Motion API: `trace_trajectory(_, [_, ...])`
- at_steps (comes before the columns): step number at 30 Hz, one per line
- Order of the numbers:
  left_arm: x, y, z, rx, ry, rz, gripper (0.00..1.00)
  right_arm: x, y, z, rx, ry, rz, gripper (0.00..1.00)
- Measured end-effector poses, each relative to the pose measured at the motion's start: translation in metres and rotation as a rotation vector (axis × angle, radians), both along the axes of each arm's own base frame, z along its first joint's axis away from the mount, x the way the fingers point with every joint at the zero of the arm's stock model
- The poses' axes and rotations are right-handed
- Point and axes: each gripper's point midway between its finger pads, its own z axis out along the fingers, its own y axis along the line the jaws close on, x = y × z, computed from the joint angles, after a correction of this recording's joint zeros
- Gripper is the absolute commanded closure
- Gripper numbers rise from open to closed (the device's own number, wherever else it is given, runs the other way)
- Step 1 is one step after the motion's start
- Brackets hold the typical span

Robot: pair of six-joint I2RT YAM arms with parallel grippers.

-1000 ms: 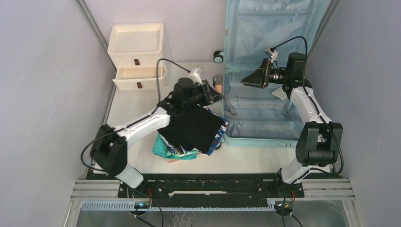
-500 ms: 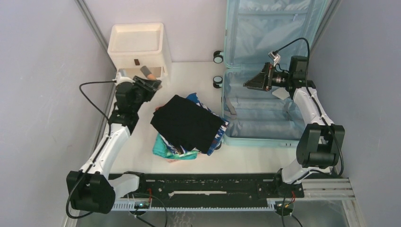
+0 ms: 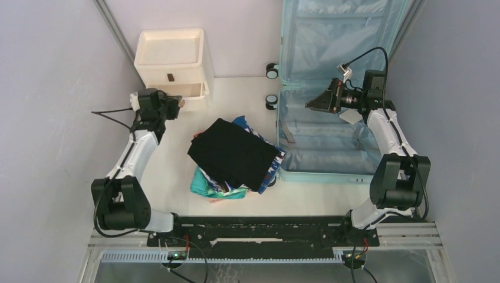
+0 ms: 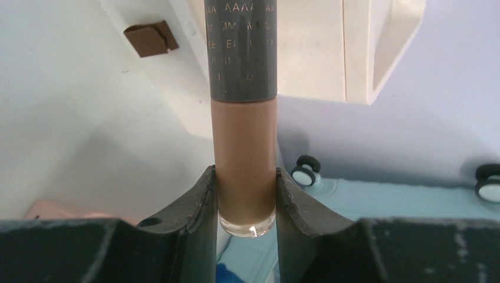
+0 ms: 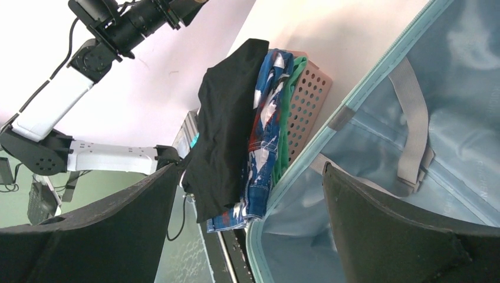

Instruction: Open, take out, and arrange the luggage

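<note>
– Starting nearest the arms, what lies on the white tabletop [image 3: 171, 191]?
– A heap of folded clothes in the middle: a black fabric garment [image 3: 233, 153] on top, a blue patterned one [image 3: 273, 167] and a teal one [image 3: 206, 187] beneath it. The right wrist view shows a pink perforated plastic basket [image 5: 306, 97] under them.
– Where is the luggage?
– The large pale blue hard-shell suitcase [image 3: 321, 150] lies open on the right, just beside the heap. Its base is flat on the table and its lid stands up against the far wall. Two black-and-white wheels [image 3: 272, 71] show at its far left corner.
– And the right gripper [image 3: 312, 102]?
– Released, jaws spread wide, hanging over the light blue lining with nothing between the fingers.
– The left gripper [image 4: 244, 184]?
– Clenched on a slim cylindrical tube [image 4: 244, 153], tan in the body with a grey lettered cap. It is grasped near its clear bottom end, cap pointing back toward the wrist camera.
– Where is that arm?
– Reached to the far left, just beside the front of the white plastic drawer box [image 3: 171, 56].
</note>
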Motion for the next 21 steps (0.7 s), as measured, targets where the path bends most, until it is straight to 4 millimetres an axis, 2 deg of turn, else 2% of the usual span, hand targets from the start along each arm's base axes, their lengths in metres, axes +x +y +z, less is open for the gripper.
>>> trace_trajectory(8, [0.032, 0.019, 0.006, -0.064, 0.037, 0.146, 1.00, 0.002, -0.006, 0.000, -0.003, -0.005, -0.017, 0.00])
trace_trajectory(21, [0.056, 0.028, -0.008, -0.089, 0.091, 0.219, 1.00, 0.004, -0.009, 0.000, -0.003, -0.008, -0.023, 0.00])
